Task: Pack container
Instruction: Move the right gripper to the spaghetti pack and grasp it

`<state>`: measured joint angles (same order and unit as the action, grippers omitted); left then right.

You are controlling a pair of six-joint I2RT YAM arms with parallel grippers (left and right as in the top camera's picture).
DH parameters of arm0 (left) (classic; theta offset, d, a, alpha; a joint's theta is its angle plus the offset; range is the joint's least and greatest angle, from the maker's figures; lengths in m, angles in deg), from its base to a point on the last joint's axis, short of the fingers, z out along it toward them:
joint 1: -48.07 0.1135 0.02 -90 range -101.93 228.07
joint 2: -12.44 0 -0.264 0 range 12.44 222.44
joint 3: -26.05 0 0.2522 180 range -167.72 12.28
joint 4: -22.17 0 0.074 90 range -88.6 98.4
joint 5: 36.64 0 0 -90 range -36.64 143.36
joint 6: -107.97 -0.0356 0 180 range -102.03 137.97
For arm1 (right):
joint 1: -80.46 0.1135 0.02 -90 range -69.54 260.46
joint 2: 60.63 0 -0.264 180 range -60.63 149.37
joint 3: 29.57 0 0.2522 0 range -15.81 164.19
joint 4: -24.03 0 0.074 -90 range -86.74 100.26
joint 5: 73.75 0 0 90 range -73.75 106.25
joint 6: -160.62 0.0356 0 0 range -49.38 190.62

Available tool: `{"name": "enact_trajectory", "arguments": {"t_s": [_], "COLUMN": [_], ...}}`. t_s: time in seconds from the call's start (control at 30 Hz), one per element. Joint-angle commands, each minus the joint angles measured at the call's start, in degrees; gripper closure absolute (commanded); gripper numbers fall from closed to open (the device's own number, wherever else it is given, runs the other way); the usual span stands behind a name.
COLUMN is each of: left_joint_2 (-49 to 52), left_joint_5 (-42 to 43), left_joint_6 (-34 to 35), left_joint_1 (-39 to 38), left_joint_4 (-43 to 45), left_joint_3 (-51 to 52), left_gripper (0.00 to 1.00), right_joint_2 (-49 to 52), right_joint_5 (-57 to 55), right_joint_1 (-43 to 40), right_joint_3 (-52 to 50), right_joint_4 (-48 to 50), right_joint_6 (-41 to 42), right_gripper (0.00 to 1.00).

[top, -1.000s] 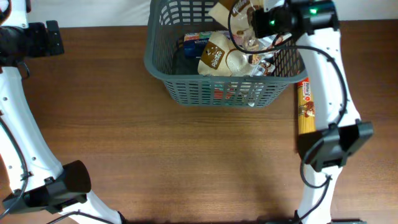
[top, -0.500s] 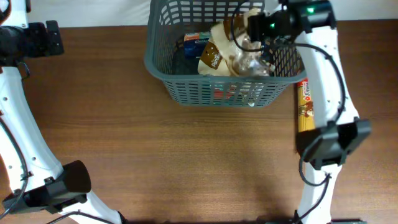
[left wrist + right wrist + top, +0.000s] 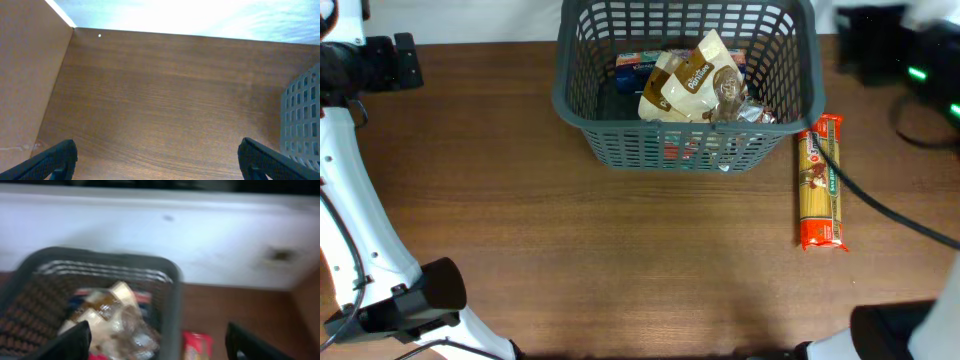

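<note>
The container [image 3: 685, 140], a dark grey slotted basket, stands at the back middle of the table. Inside it lie brown-and-white packets [image 3: 692, 82] and a blue packet [image 3: 634, 68]. A long red-ended spaghetti packet [image 3: 820, 180] lies on the table just right of the basket. My right gripper [image 3: 157, 347] is open and empty, hovering high to the right of the basket; overhead it is a dark blur [image 3: 880, 42] at the back right. My left gripper [image 3: 162, 162] stands wide open over bare wood, the basket wall [image 3: 302, 115] to its right.
A white wall [image 3: 200, 235] runs behind the table. The left arm [image 3: 350, 200] runs down the left side of the table. A black cable [image 3: 890, 210] crosses the table to the right of the spaghetti packet.
My right gripper opened and let go of a brown-and-white packet, which now lies on the others in the basket. The right arm has swung up and away to the back right.
</note>
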<state>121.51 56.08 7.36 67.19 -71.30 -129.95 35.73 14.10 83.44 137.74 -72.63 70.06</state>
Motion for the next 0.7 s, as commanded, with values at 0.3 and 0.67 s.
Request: {"name": "enact_trajectory", "arguments": {"t_s": [0.3,0.67], "left_joint_2": [0.20,0.20], "left_joint_5": [-0.20,-0.20], "left_joint_6": [0.72,0.72], "left_joint_1": [0.33,0.33], "left_joint_4": [0.07,0.07], "left_joint_3": [0.02,0.02], "left_gripper": [0.01,0.01], "right_joint_2": [-5.27,-5.27], "right_joint_5": [6.36,6.43], "right_joint_1": [-23.65,-24.13], "right_joint_3": [-21.49,-53.94], "right_joint_4": [0.96,8.17], "right_joint_6": [2.78,-0.94], "right_gripper": [0.17,0.11]}}
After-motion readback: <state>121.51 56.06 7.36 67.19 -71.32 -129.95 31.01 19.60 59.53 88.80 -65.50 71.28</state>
